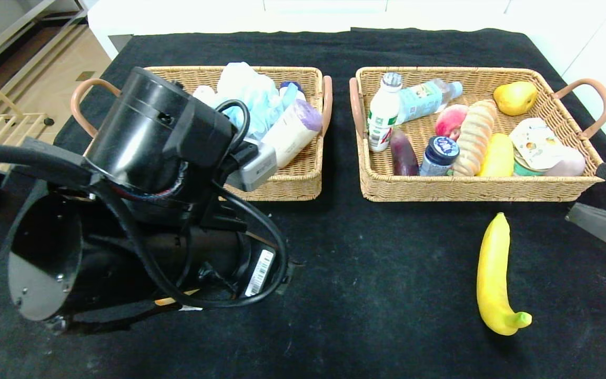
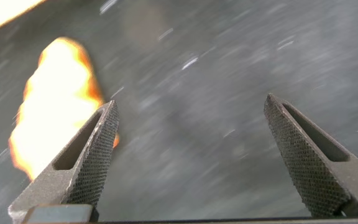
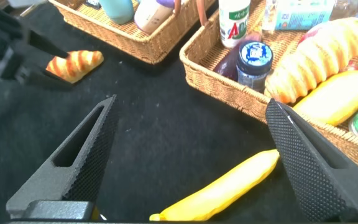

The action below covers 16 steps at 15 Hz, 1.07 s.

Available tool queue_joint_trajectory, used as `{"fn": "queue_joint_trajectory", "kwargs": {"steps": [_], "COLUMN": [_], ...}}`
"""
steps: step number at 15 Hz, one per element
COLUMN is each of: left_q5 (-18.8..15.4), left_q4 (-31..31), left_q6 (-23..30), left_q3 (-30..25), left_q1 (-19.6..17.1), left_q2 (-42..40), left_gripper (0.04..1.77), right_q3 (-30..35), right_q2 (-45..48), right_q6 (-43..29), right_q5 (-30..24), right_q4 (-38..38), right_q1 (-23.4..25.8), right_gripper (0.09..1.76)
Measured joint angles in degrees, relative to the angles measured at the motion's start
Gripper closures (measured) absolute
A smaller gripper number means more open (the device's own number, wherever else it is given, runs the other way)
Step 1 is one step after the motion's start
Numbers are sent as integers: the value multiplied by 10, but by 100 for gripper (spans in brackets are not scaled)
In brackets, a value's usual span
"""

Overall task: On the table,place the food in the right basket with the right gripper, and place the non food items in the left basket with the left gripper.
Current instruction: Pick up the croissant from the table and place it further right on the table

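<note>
A yellow banana (image 1: 494, 273) lies on the black cloth in front of the right basket (image 1: 471, 192), which holds bottles, bread, a pear and other food. My right gripper (image 3: 191, 101) is open and empty above the banana (image 3: 222, 193); in the head view it enters from the right edge (image 1: 583, 190). A croissant (image 3: 74, 64) lies on the cloth in front of the left basket (image 1: 282, 189), under my left arm. My left gripper (image 2: 190, 102) is open and empty over the cloth, with the croissant (image 2: 55, 106) a blurred orange shape beside one finger.
The left basket holds a blue cloth (image 1: 250, 95), a white-and-purple bottle (image 1: 292, 129) and other items. My left arm (image 1: 140, 210) covers the table's front left part. Floor and a wooden rack (image 1: 3, 126) lie beyond the table's left edge.
</note>
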<state>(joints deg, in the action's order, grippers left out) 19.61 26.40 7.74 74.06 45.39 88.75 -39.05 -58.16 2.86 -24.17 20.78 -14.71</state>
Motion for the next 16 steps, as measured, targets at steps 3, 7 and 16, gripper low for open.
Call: {"fn": "queue_joint_trajectory", "kwargs": {"steps": [3, 7, 16], "left_q5": [0, -2, -33], "left_q4": [17, 17, 10], "left_q6": [-6, -12, -10], "left_q3": [-11, -24, -55], "left_q1": [-49, -110, -187], "left_q2": [-21, -37, -34], "left_gripper": [11, 11, 10], "right_q3": [1, 3, 6], "right_q2": [-4, -7, -12], "right_q6": [1, 1, 2], "right_q5": [0, 1, 1], "right_q4": [0, 0, 0], "right_q1": [-1, -7, -13], "right_gripper": [14, 14, 14]}}
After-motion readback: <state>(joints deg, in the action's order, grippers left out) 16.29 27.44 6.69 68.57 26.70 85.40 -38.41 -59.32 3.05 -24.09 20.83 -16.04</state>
